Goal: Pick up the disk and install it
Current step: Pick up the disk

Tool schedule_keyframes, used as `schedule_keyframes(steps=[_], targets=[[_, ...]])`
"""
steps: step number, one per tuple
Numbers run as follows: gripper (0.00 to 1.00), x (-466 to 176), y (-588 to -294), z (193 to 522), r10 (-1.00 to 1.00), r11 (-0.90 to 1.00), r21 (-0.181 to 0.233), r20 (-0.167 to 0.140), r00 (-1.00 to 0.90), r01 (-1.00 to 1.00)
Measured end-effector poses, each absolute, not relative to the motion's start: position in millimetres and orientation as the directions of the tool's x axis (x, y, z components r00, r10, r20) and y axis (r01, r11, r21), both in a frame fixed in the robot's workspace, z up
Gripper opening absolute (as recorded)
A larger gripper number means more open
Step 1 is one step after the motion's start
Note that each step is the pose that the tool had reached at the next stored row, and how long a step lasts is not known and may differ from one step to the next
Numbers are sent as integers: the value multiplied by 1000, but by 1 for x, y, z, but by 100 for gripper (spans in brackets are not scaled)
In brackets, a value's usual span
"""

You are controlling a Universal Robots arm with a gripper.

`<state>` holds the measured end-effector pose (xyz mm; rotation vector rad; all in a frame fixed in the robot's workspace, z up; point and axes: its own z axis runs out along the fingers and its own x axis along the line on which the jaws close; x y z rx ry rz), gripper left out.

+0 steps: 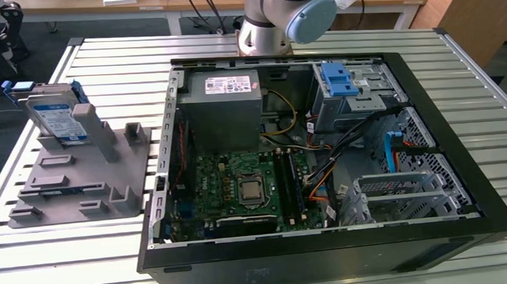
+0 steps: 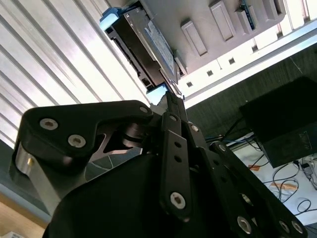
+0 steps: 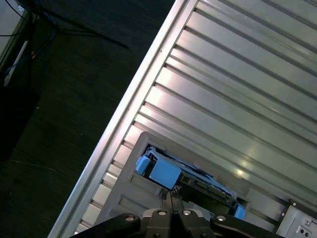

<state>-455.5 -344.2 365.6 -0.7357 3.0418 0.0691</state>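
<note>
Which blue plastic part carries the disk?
The blue frame on the grey fixture, around the disk, outside the PC case; the other blue piece sits inside it.

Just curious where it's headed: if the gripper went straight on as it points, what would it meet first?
Probably the flat silver disk in its bright blue plastic carrier, slotted in the grey plastic holder; how far off is unclear.

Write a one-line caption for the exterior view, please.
Disk standing in a grey holder on the slatted table, at the exterior view's left of the open computer case.
</note>
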Motion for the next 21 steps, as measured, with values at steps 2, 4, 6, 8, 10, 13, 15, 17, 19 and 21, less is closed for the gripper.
schedule_keyframes(steps=[2, 4, 6, 8, 10, 13, 15, 17, 19, 21], targets=[[11, -456, -344, 366, -475, 879, 40, -21, -880, -475], [11, -456, -344, 366, -505, 862, 40, -21, -863, -506], [11, -456, -344, 366, -537, 842, 40, -21, -843, -537], [11, -456, -344, 366, -567, 823, 40, -21, -824, -567], [11, -456, -344, 365, -597, 801, 40, -21, -802, -597], [11, -456, -344, 366, -637, 769, 40, -21, -770, -637], [11, -456, -344, 366, -642, 765, 40, -21, -766, -643], [11, -456, -344, 366, -643, 765, 40, -21, -766, -643], [11, -456, -344, 366, -643, 765, 40, -21, -766, -643], [11, -456, -344, 366, -645, 763, 40, -21, -764, -645]])
